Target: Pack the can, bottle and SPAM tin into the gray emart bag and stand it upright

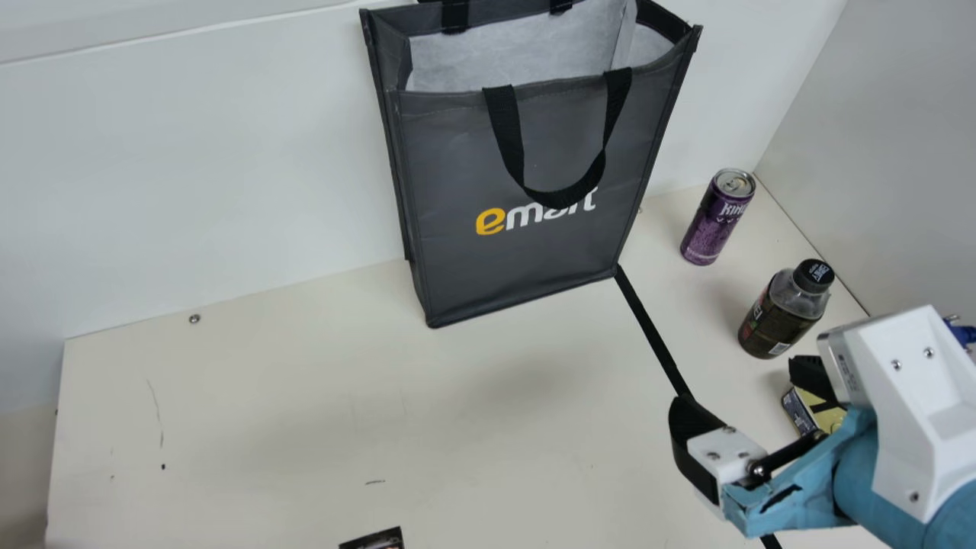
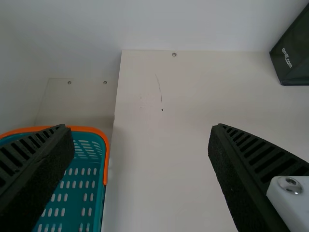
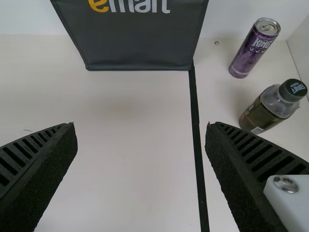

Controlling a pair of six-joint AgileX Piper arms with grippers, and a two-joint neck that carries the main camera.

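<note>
Clock directions here go by the main view, noon at its top. So the gray emart bag [image 1: 526,244] was standing upright between 12 and 1 o'clock on the cream bench [image 1: 267,419], its mouth facing up and the pale lining showing. Its front handle [image 1: 511,137] drooped over part of the lettering.

The other three sat outside the bag. The purple can [image 1: 713,221] stood upright between 2 and 3 o'clock, near the bag. The bottle [image 1: 781,316], dark label and black cap, stood upright just past 3, near the can. The SPAM tin [image 1: 797,412] was close to 4 o'clock, near the bottle and partly hidden by the right arm, so I couldn't tell if the arm was touching it.

Right end effector [image 1: 737,383] was hanging around 4 o'clock, released, with its two ribbed fingers spread wide. Left end effector [image 2: 141,128] was released too, fingers well apart in the left wrist view, and that same view had a teal basket [image 2: 106,169] with an orange rim just beside the bench's edge.

Other bits: a black strip [image 1: 647,320] ran across the bench from the bag's lower corner toward 4 or 5 o'clock, and some dark printed thing [image 1: 374,540] poked in between 6 and 7, too cut off to identify.
</note>
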